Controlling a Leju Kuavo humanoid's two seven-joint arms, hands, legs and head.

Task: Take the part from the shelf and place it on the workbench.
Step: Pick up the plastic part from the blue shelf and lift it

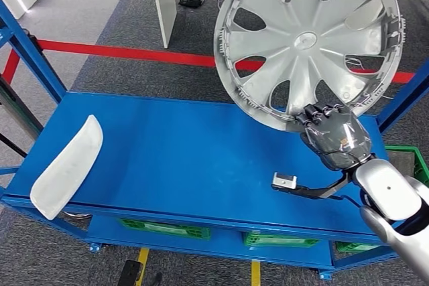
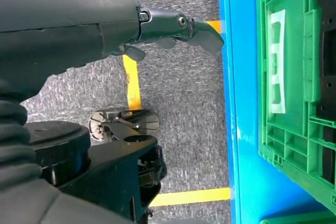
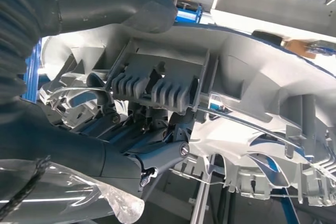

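My right hand (image 1: 334,135) pinches the wheel cover (image 1: 308,41) by its lower rim, lifting it off the blue shelf (image 1: 202,159) for carrying.

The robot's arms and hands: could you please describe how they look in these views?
The right hand is dark grey with a glossy clear plastic wrap over its back, on a smooth silver forearm; a black cable runs beside the wrist. The left hand is dark grey with a ribbed cover and metal pins in the fingers.

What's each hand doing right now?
Left hand: fingers straight, holding nothing, open.
Right hand: gripping the round silver plastic wheel cover by its rim.
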